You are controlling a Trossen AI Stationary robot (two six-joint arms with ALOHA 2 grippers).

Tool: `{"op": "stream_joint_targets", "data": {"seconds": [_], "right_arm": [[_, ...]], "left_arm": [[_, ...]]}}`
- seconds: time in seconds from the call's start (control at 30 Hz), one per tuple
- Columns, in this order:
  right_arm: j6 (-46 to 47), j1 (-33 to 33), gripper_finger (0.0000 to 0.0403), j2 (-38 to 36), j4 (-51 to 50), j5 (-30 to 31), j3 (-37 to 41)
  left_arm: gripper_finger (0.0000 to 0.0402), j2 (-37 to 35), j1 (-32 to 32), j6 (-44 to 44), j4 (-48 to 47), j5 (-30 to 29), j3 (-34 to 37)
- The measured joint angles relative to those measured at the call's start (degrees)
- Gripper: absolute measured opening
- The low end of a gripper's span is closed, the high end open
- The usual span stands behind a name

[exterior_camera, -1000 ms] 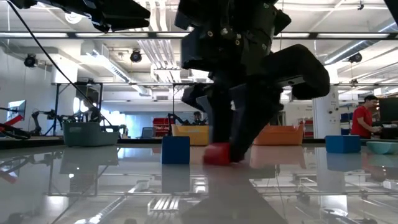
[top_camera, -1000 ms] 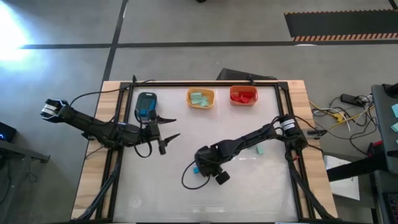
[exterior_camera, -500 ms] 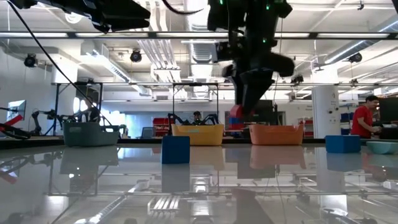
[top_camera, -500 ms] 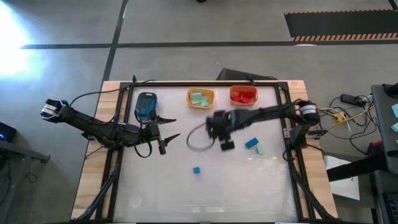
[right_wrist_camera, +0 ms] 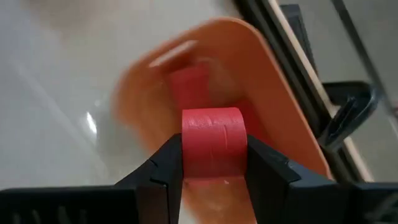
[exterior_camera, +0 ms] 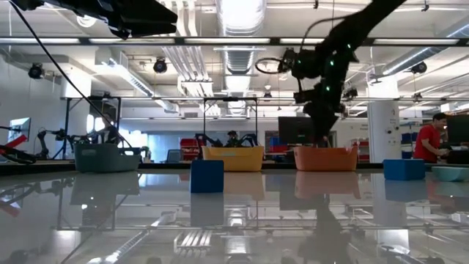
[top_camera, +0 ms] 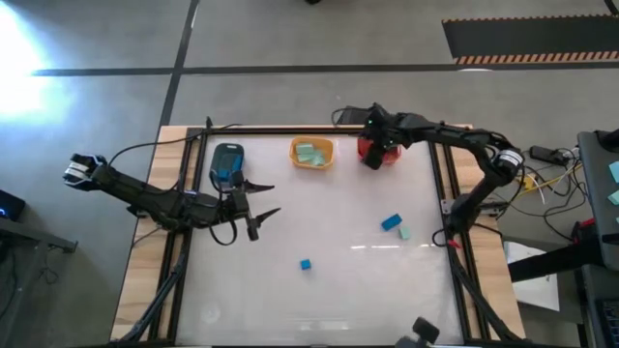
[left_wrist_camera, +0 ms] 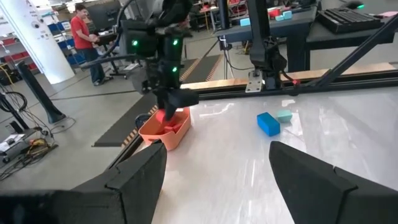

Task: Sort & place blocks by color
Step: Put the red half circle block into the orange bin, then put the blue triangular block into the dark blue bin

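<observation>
- The white table (top_camera: 319, 290) fills the wooden frame, with both dark arms reaching in from its two sides.
- The right arm stretches along the far edge, and the right gripper (top_camera: 375, 145) hangs over the orange-red bin (top_camera: 379, 155).
- The left arm is held high at the left side; the left gripper (top_camera: 263, 200) has its fingers spread wide apart, with nothing between them, close to the grey bin (top_camera: 227, 162).
- The yellow-orange bin (top_camera: 311, 153) stands between the grey and orange-red bins and holds pale teal blocks (top_camera: 309, 152).
- In the right wrist view the fingers (right_wrist_camera: 163, 171) pinch a red block (right_wrist_camera: 213, 142) from both sides, directly above the orange-red bin, where more red pieces lie blurred.
- A bright blue bar (top_camera: 391, 222) lies right of centre, with a pale teal block (top_camera: 404, 232) touching or just beside it.
- A small blue cube (top_camera: 306, 264) sits alone near the middle of the table, well apart from the bins.
</observation>
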State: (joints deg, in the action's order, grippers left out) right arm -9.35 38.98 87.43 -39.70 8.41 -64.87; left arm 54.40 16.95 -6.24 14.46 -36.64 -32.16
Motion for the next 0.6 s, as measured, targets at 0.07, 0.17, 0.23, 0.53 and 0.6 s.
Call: {"op": "stream_joint_targets", "data": {"seconds": [0.07, 0.17, 0.23, 0.53, 0.6], "right_arm": [[0.14, 2.7, 0.0119, 0.16, 4.4, -3.29, 2.38], [1.11, 4.94, 0.0119, 0.34, 10.0, -8.4, 4.32], [2.04, 5.33, 0.0129, 0.51, 12.32, -8.42, 4.82], [2.86, 5.03, 0.0224, -0.58, 12.61, -8.47, 3.5], [3.95, 4.38, 0.0222, -1.34, 12.51, -8.47, 3.42]], "left_arm": [[0.0267, 0.24, 0.0, 0.0, 0.02, 0.0, 0.0], [0.0267, 0.74, 0.0, 0.0, 0.02, -0.02, 0.02], [0.0267, 1.17, 0.0, 0.0, 0.02, 0.0, 0.02], [0.0267, 4.08, 0.0, 3.53, 0.0, 0.02, 0.02], [0.0267, 4.91, 0.02, 4.93, 0.05, 0.12, 0.02]]}}
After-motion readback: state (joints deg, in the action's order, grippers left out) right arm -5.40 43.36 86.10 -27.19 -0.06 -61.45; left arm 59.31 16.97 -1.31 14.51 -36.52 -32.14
